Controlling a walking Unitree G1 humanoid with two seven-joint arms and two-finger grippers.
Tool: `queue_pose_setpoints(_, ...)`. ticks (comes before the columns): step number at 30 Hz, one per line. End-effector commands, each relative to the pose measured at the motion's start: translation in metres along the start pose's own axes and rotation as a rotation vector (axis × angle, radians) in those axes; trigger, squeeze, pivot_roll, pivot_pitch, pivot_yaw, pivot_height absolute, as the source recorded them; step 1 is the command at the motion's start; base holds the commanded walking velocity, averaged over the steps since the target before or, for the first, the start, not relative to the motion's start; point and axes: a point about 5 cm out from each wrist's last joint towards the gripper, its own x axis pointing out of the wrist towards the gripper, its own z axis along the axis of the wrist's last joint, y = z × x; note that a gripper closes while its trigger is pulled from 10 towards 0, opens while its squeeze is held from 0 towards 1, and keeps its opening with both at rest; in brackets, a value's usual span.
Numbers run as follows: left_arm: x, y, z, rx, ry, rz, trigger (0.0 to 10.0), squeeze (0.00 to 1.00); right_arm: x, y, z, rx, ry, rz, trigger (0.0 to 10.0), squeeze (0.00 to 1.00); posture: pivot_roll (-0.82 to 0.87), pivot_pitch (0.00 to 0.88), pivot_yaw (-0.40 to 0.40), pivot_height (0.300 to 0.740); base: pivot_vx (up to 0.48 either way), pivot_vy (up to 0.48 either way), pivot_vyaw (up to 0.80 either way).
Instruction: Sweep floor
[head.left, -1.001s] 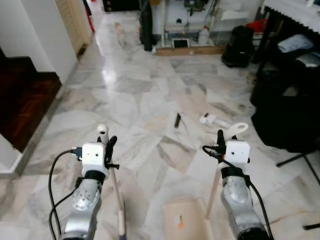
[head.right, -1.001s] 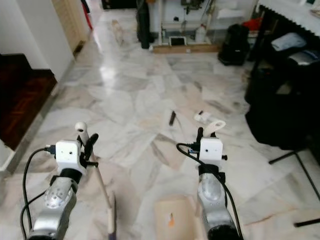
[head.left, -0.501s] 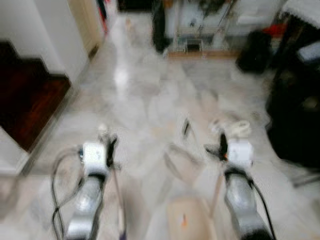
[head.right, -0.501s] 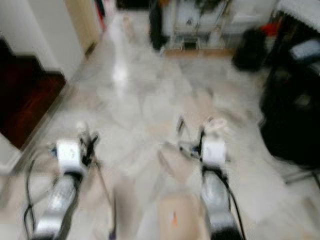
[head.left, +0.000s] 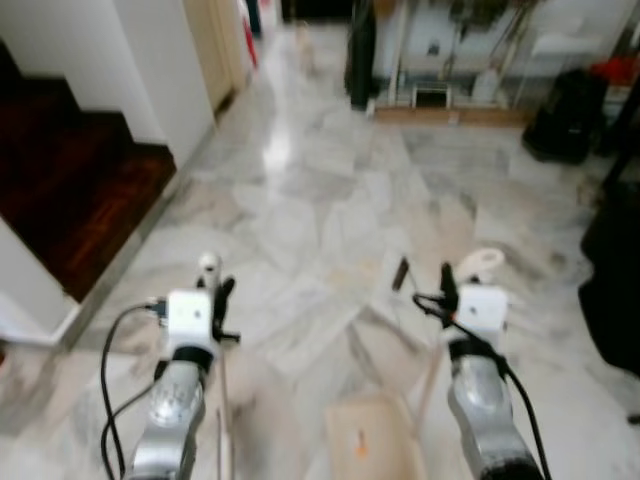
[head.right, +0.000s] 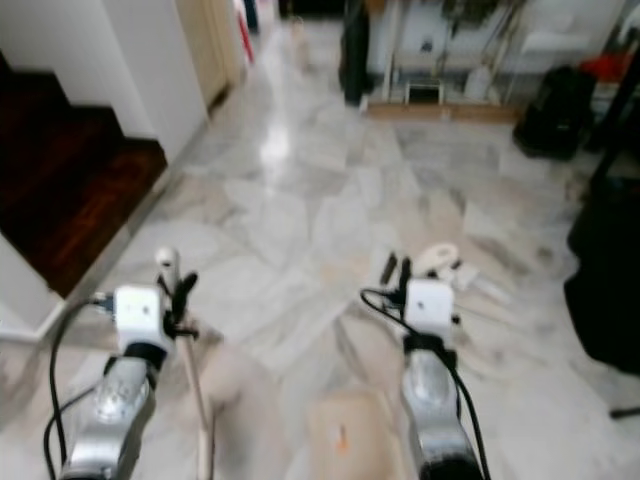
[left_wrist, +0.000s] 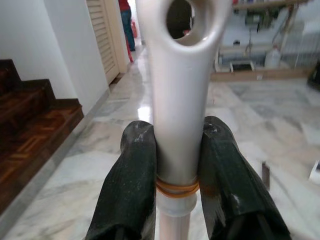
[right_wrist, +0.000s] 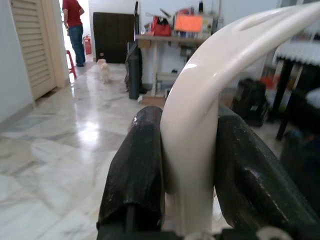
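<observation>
Broom head cut off; floor debris blurred, possibly pen.

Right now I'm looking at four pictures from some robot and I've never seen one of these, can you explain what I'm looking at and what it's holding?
This is a walking humanoid robot with two silver arms, each ending in two black fingers. The two wide pictures come from cameras on its head, looking down at a marble floor. The two close-ups come from cameras on its wrists.

The left gripper is shut on a broom handle, a white pole with a hanging hole at its top. The right gripper is shut on a dustpan handle; the tan dustpan sits low between the arms.

On the floor ahead lie a small dark object and some white litter, both blurred. Dark wooden stairs rise on the left. Far down the room stands a person, with a small animal nearby.
</observation>
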Motion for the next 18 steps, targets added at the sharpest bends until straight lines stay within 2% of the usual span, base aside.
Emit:
queue_pose_setpoints(1, 0.0024, 0.0068, 0.006, 0.003, -0.029, 0.017, 10.0, 0.0, 0.0047, 0.011, 0.0109, 0.026, -0.045, 0.023, 10.0, 0.0, 0.09, 0.01, 0.024, 0.74, 0.326, 0.0, 0.0)
queue_pose_setpoints(18, 0.0024, 0.0066, 0.0061, 0.004, -0.028, 0.014, 10.0, 0.0, 0.0049, 0.0118, 0.0109, 0.044, -0.044, 0.024, 10.0, 0.0, 0.09, 0.012, 0.026, 0.74, 0.325, 0.0, 0.0)
